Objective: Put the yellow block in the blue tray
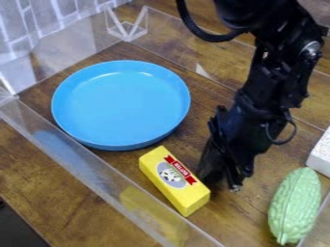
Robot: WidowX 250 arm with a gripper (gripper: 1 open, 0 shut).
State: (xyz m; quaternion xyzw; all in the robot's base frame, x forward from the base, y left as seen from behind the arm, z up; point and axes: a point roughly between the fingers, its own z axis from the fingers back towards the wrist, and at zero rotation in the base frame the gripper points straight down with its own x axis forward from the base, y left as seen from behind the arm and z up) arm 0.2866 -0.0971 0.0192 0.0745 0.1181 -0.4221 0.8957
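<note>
The yellow block (173, 178) lies flat on the wooden table in front of the blue tray (120, 102), its red strip and round whitish picture facing up. The tray is a wide round bright-blue plate at the left middle, with nothing in it. My black gripper (227, 180) points steeply down just right of the block's right end, with its tips at the table. Its fingers are drawn together with nothing between them. The block sits beside the fingers, not within them; whether they touch it I cannot tell.
A bumpy green gourd (296, 205) lies at the lower right, close to the gripper. A white object (322, 150) shows at the right edge. Clear plastic walls (52, 145) border the table on the left and front. Black cables hang from the arm (277, 68).
</note>
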